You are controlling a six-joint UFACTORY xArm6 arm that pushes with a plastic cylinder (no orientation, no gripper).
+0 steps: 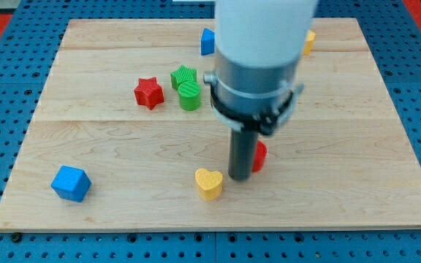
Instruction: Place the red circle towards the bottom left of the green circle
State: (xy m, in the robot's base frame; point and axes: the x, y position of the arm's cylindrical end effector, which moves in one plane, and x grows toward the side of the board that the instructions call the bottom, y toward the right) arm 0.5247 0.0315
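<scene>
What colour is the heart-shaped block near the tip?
Yellow heart, clearest in the camera view.

2 red blocks (149,93), 2 green (189,96), 2 blue (71,183), 2 yellow (209,183).

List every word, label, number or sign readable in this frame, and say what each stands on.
None: no readable text shows anywhere.
The wooden board is bare of print.
The blocks, such as the red star, green circle, yellow heart and blue cube, carry no markings.
The arm's housing above my tip shows no label.
</scene>
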